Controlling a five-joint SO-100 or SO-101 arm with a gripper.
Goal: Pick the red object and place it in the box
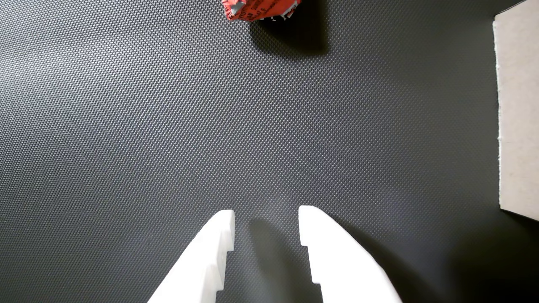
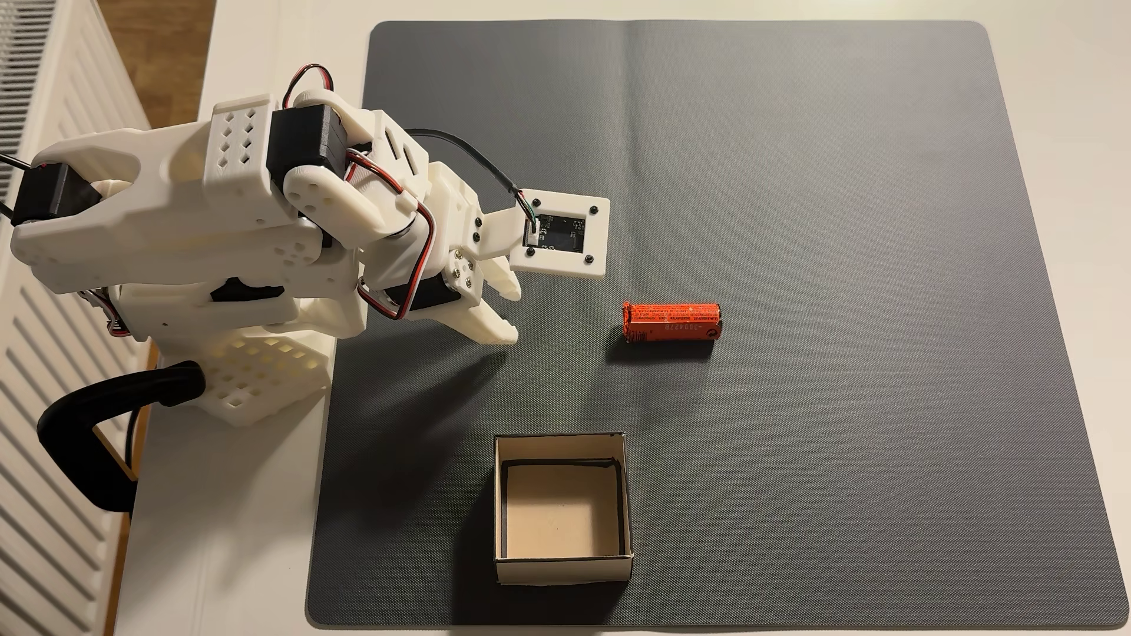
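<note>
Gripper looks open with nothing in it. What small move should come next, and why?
Probably reach forward toward the red object, which lies on its side on the mat, apart from the open gripper. In the wrist view it sits ahead at the top edge, and the box holds nothing.

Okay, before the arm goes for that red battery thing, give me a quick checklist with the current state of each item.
1. Tool open and empty: ok.
2. Red cylinder lying free on the grey mat, nothing touching it: ok.
3. Mat between tool and cylinder clear, wrist view: ok.
4. Cylinder centred ahead of the tool: ok, though it sits cut off at the wrist view's top edge.
5. Cardboard box upright, open, empty: ok.
6. Opening wide enough for the cylinder: not yet.
</note>
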